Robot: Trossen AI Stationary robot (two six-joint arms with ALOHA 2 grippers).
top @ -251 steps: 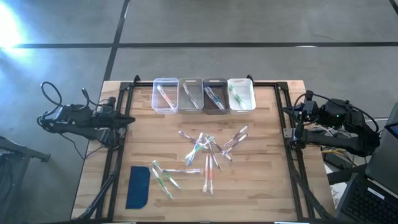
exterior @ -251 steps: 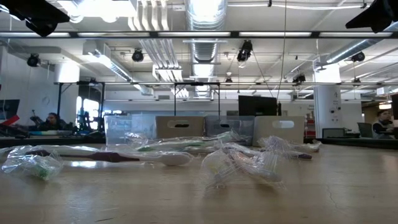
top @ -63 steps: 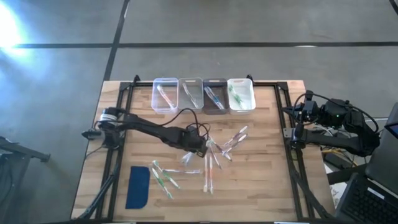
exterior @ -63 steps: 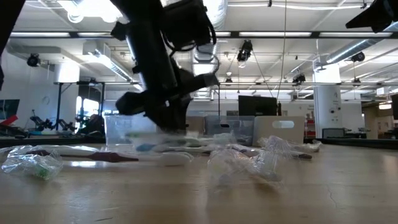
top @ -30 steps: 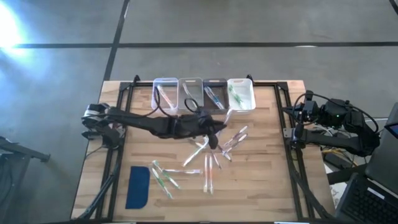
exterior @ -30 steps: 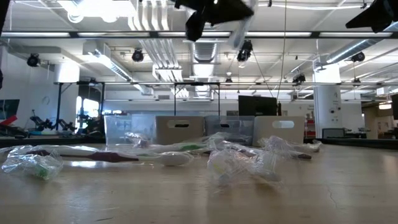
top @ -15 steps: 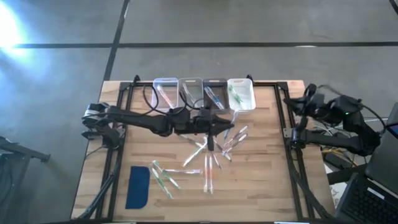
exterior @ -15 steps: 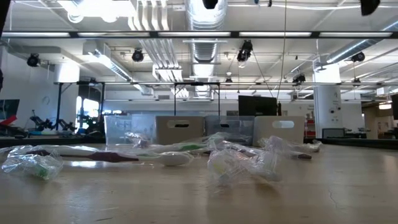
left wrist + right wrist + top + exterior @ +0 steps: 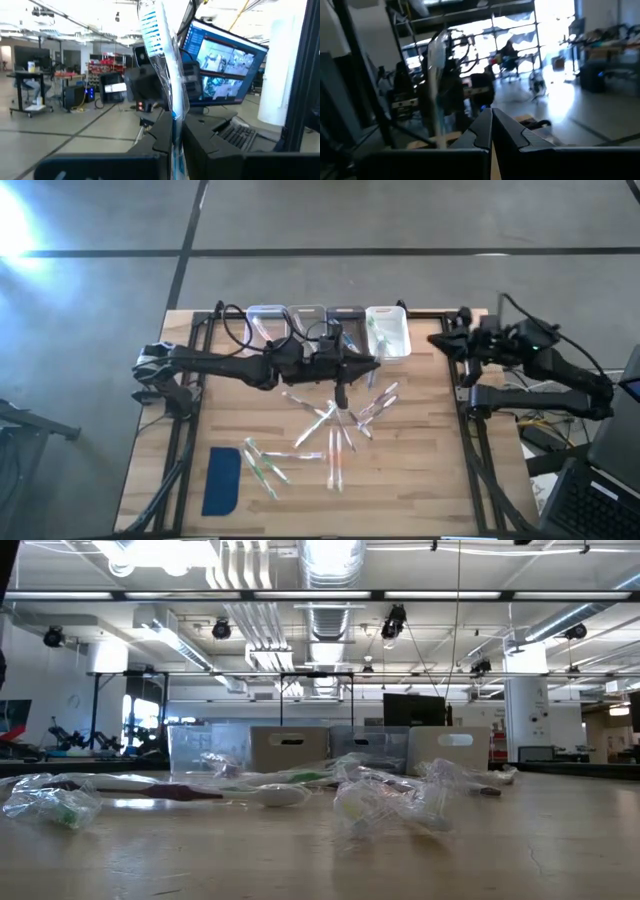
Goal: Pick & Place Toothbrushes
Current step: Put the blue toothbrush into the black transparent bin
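Four small rectangular bins (image 9: 327, 333) stand side by side in a row at the far edge of the wooden table (image 9: 420, 470). The leftmost, clear bin (image 9: 262, 327) holds a pale toothbrush lying at an angle; the contents of the two middle bins are partly hidden by the left arm and cannot be fully read; the rightmost, white bin (image 9: 389, 332) holds toothbrushes with green accents. The remaining toothbrushes (image 9: 335, 432) lie loose in a scattered cluster at the table's centre, with a few more near the flat dark-blue pad (image 9: 222, 480) at the near left; they are thin, pale, translucent sticks with pink, green or teal accents, and in the low view they show clear crinkled wrapping. The left gripper (image 9: 372, 366) is extended across the table just in front of the bin row, fingers clamped narrowly on one wrapped toothbrush (image 9: 161, 55), which stands upright between them with blue-and-white bristles at its upper end. The right gripper (image 9: 440, 340) is raised near the table's far right corner, close to the white bin, its fingers pressed together and holding nothing.
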